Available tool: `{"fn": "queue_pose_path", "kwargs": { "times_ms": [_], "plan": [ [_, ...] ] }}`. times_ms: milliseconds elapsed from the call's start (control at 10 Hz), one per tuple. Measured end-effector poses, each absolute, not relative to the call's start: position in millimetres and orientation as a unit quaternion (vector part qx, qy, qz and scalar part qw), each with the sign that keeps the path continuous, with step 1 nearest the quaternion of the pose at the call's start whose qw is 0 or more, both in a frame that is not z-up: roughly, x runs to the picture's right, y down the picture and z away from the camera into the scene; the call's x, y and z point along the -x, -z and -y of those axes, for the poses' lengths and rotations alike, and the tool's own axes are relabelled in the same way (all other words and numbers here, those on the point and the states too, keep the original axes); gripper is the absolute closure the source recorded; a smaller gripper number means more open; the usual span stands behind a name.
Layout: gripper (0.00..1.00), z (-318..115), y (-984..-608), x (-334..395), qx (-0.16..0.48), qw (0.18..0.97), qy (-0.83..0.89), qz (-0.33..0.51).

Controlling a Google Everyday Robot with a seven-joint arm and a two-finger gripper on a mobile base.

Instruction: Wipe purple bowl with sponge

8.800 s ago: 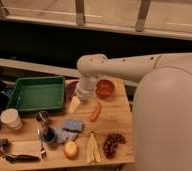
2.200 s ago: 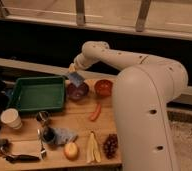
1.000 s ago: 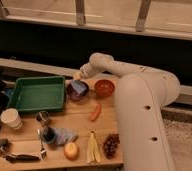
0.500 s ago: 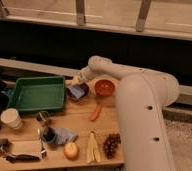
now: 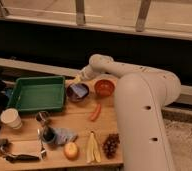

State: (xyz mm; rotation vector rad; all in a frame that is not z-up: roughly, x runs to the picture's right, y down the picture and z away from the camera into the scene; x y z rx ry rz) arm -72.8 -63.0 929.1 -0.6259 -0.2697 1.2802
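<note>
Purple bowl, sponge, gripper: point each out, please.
purple bowl (image 5: pixel 70 95): camera view, left rim.
sponge (image 5: pixel 81 90): camera view, blue top face, inside the bowl.
gripper (image 5: pixel 78 81): camera view, fingertips, shut on the sponge at the bowl's far rim.

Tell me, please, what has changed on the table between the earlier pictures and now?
The gripper took the sponge from beside the rag, carried it to the back of the table and lowered it into the purple bowl, where it holds it, jaws shut. The orange bowl, tray and rag stayed put.
</note>
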Motion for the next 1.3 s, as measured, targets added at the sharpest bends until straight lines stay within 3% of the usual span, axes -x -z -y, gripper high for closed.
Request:
{"fn": "queue_pose_path", "kwargs": {
  "times_ms": [300,900,1300],
  "plan": [
    [1.00,72,-940,78,0.283,0.751,-0.582,0.132],
    [1.00,50,-931,110,0.314,0.741,-0.572,0.157],
    [1.00,57,-929,81,0.291,0.743,-0.587,0.139]
  ]
}}
